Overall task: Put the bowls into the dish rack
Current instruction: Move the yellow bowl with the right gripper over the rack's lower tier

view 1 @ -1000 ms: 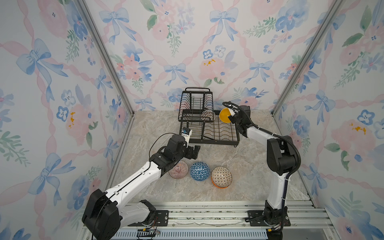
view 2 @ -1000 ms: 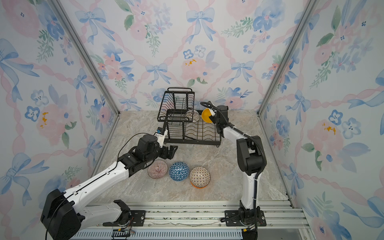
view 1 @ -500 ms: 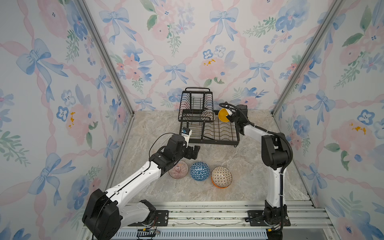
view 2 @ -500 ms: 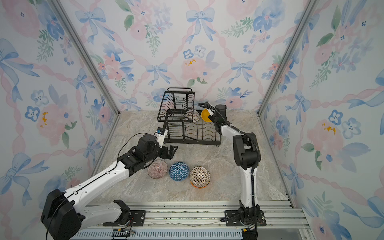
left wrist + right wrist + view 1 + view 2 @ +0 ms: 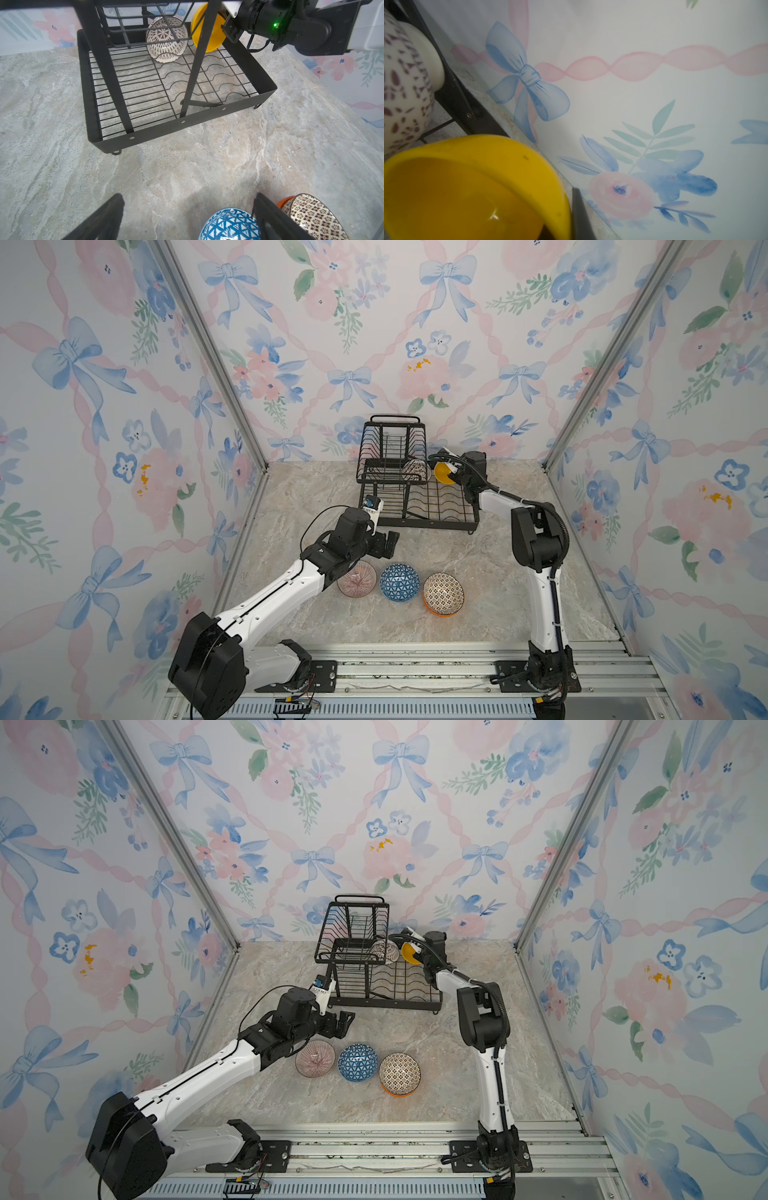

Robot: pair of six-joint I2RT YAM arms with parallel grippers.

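The black wire dish rack (image 5: 432, 526) (image 5: 386, 1006) (image 5: 187, 122) stands at the back. A white dark-patterned bowl (image 5: 415, 470) (image 5: 384, 951) (image 5: 166, 39) leans on edge in its tray. My right gripper (image 5: 452, 473) (image 5: 417, 955) (image 5: 566, 218) is shut on the yellow bowl's (image 5: 443, 475) (image 5: 409, 954) (image 5: 467, 187) rim, holding it over the tray's back right corner. On the table lie a pinkish ribbed bowl (image 5: 357, 578) (image 5: 315, 1058), a blue triangle bowl (image 5: 400, 582) (image 5: 358, 1062) (image 5: 228, 226), and a white patterned bowl (image 5: 443, 593) (image 5: 400, 1073) nested in the orange bowl (image 5: 440, 612). My left gripper (image 5: 388, 543) (image 5: 345, 1021) (image 5: 188, 199) hovers open above the blue bowl.
Flowered walls close in the marble table (image 5: 478, 614) on three sides, and the rack sits close to the back wall. The raised basket tier (image 5: 392, 456) overhangs the tray's left half. Bare table lies between the rack and the row of bowls.
My right arm has carried the yellow bowl slightly left toward the patterned bowl in the rack, its elbow swinging left. The left arm has not moved.
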